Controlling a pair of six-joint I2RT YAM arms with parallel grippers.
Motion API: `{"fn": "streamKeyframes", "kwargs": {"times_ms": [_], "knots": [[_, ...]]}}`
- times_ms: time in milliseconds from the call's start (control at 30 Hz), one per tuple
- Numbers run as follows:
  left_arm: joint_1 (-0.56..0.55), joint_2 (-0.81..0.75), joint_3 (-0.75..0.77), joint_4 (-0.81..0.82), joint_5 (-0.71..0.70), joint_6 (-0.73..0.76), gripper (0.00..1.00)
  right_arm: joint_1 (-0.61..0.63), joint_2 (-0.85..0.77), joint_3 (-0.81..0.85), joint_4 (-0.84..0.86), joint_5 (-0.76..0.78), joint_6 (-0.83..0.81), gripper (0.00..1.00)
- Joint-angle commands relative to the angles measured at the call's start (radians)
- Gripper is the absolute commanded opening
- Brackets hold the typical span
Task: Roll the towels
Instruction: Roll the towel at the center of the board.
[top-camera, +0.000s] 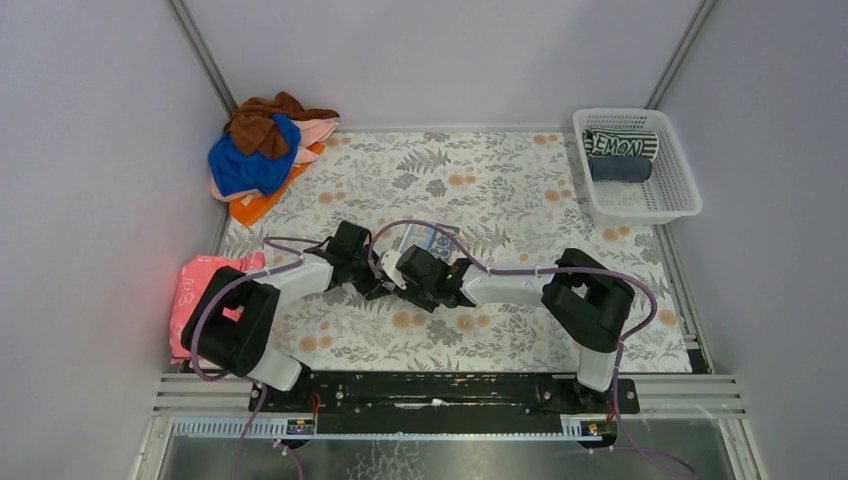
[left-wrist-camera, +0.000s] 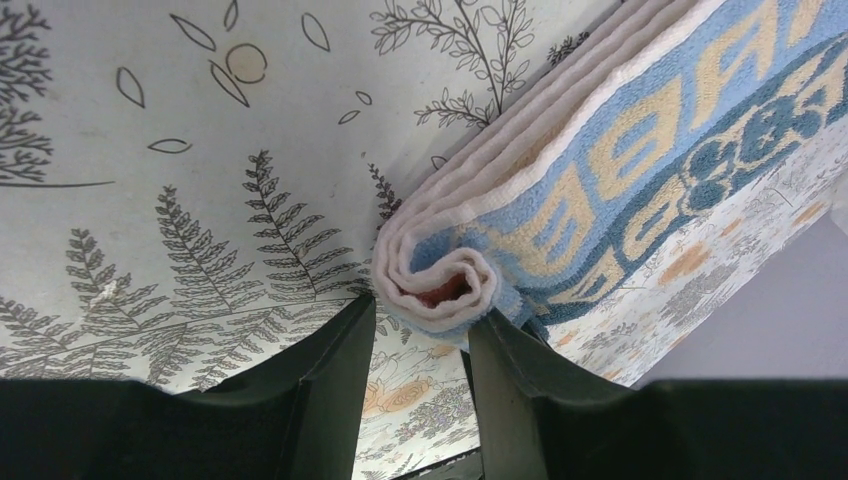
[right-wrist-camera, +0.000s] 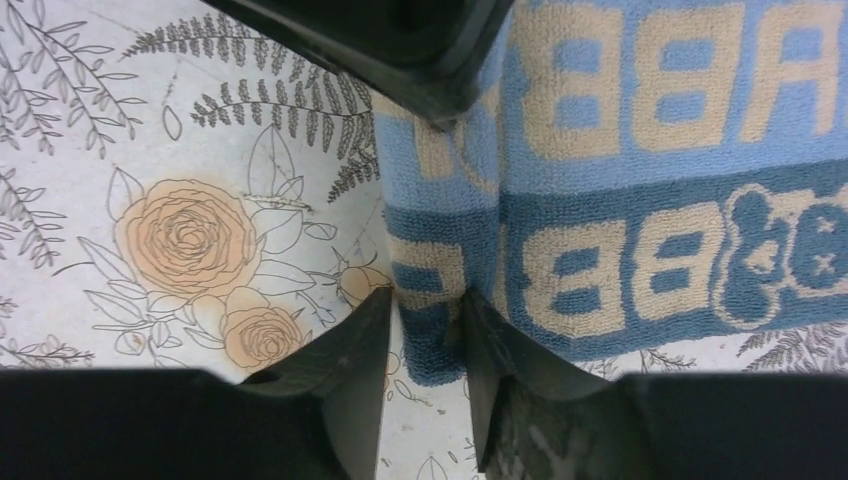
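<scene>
A blue and beige patterned towel (top-camera: 432, 240) lies on the floral table mat (top-camera: 500, 190), partly rolled at its near end. In the left wrist view the rolled end (left-wrist-camera: 440, 285) sits between my left gripper's (left-wrist-camera: 420, 325) fingertips, which press on both sides of it. In the right wrist view my right gripper (right-wrist-camera: 425, 310) is closing on the towel's (right-wrist-camera: 620, 200) side edge. Both grippers meet at mid-table, the left gripper (top-camera: 376, 282) beside the right gripper (top-camera: 402, 286). The left gripper's black body (right-wrist-camera: 400, 40) shows at the top of the right wrist view.
A pile of brown, blue, pink and orange towels (top-camera: 265, 150) lies at the back left corner. A pink towel (top-camera: 200, 285) lies at the left edge. A white basket (top-camera: 680, 200) at the back right holds two rolled towels (top-camera: 620, 155).
</scene>
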Motion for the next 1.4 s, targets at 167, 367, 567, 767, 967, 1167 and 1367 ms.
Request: {"fn": "streamKeyframes", "kwargs": {"times_ms": [167, 367, 567, 767, 967, 1167, 1367], "knots": [[0.029, 0.108, -0.030, -0.169, -0.158, 0.097, 0.41, -0.005, 0.071, 0.006, -0.131, -0.060, -0.006, 0.08], [0.041, -0.012, -0.027, -0.200, -0.118, 0.123, 0.56, -0.026, 0.033, 0.053, -0.099, -0.421, 0.084, 0.00], [0.046, -0.202, -0.016, -0.313, -0.157, 0.118, 0.79, -0.122, 0.063, 0.063, 0.028, -0.693, 0.272, 0.00], [0.049, -0.329, -0.031, -0.401, -0.171, 0.106, 0.82, -0.257, 0.127, -0.007, 0.275, -0.975, 0.558, 0.00], [0.049, -0.361, -0.053, -0.361, -0.109, 0.100, 0.84, -0.316, 0.218, -0.031, 0.419, -1.126, 0.749, 0.00], [0.048, -0.270, -0.029, -0.248, -0.038, 0.091, 0.84, -0.349, 0.276, -0.042, 0.459, -1.162, 0.833, 0.00], [0.050, -0.183, 0.010, -0.184, -0.078, 0.082, 0.80, -0.361, 0.289, -0.030, 0.422, -1.153, 0.828, 0.00]]}}
